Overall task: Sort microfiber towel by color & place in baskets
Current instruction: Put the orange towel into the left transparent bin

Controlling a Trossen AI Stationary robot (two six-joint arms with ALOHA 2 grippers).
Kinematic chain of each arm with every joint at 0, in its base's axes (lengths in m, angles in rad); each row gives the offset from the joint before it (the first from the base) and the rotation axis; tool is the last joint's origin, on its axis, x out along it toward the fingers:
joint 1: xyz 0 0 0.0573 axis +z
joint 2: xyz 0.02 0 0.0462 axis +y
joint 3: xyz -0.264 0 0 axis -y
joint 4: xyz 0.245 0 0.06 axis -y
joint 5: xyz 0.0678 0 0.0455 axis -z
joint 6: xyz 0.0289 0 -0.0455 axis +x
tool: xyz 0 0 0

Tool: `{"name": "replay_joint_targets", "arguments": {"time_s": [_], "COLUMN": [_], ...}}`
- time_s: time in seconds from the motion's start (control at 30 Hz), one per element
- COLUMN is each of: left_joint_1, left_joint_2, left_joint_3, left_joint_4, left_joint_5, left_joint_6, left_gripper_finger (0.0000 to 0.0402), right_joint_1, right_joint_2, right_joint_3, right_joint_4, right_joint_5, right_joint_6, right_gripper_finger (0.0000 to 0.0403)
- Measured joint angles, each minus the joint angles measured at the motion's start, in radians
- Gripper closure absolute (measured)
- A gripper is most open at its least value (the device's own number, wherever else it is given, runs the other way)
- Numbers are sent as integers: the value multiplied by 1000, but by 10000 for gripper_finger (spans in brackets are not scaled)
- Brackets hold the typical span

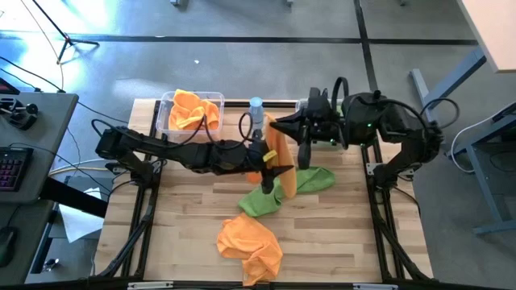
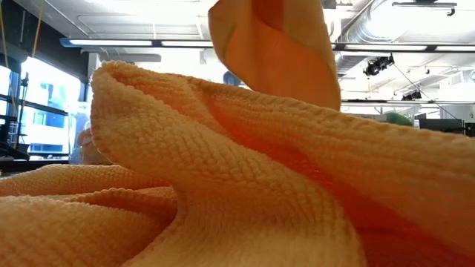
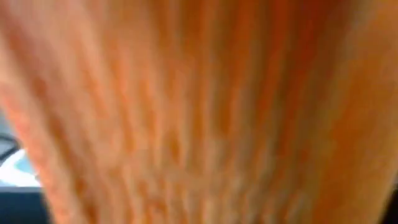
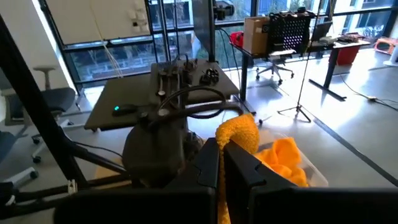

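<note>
My right gripper (image 1: 280, 127) reaches in from the table's right, above its middle, and is shut on an orange microfiber towel (image 1: 274, 151). This towel also shows in the right wrist view (image 4: 239, 132). My left gripper (image 1: 268, 171) is just below and beside it, over a green towel (image 1: 284, 189) lying flat on the table. Orange cloth (image 3: 199, 112) fills the left wrist view and hides that gripper. Another orange towel (image 1: 251, 245) lies crumpled near the near edge and blocks the low view (image 2: 223, 193). One see-through basket (image 1: 165, 121) at the far left holds orange towels (image 1: 192, 109). My right gripper pinches the orange towel by an upper bunched part (image 4: 235, 127) between its two fingers (image 4: 208, 163), coming level from the table's right. The towel is lifted clear and hangs below the fingers (image 2: 274, 44). One layer or several, I cannot tell.
A small bottle with a blue cap (image 1: 256, 107) stands at the far edge between the basket and my right arm. Both arms crowd the table's middle. Bare wood (image 1: 185, 217) lies toward the near left and near right. Two baskets show, one mostly hidden by my right arm.
</note>
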Motion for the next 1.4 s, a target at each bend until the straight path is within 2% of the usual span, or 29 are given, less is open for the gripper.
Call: {"name": "replay_joint_targets", "arguments": {"time_s": [0.07,0.13,0.2,0.3,0.37,0.6,0.7,0.87,1.03,1.13,1.27,1.4], "left_joint_1": [0,0,0,0,0,-1,-4,-4,2,22,98,223], "left_joint_2": [4,4,5,5,5,-9,-33,-89,-156,-203,-279,-365], "left_joint_3": [0,0,0,0,0,-1,-1,0,0,0,0,0], "left_joint_4": [-31,-68,-80,-82,-86,-201,-283,-441,-665,-767,-831,-884], "left_joint_5": [-35,-72,-92,-99,-99,-154,-186,-231,-281,-306,-318,-291], "left_joint_6": [-38,-67,-88,-92,-105,-190,-237,-306,-396,-405,-342,-217], "left_gripper_finger": [179,213,264,360,388,398,399,400,401,401,401,401], "right_joint_1": [-6,-11,-16,-22,-22,-18,4,63,107,130,161,185], "right_joint_2": [-10,-17,-24,-27,-26,-26,-27,-60,-60,-61,-60,-60], "right_joint_3": [0,0,0,0,0,-9,-64,-285,-524,-672,-863,-1028], "right_joint_4": [-30,-64,-106,-196,-283,-687,-790,-709,-691,-609,-438,-234], "right_joint_5": [0,1,2,13,33,41,53,37,83,80,77,51], "right_joint_6": [2,13,31,59,107,300,379,418,528,599,673,767], "right_gripper_finger": [403,403,403,400,394,345,319,289,273,268,268,268]}}
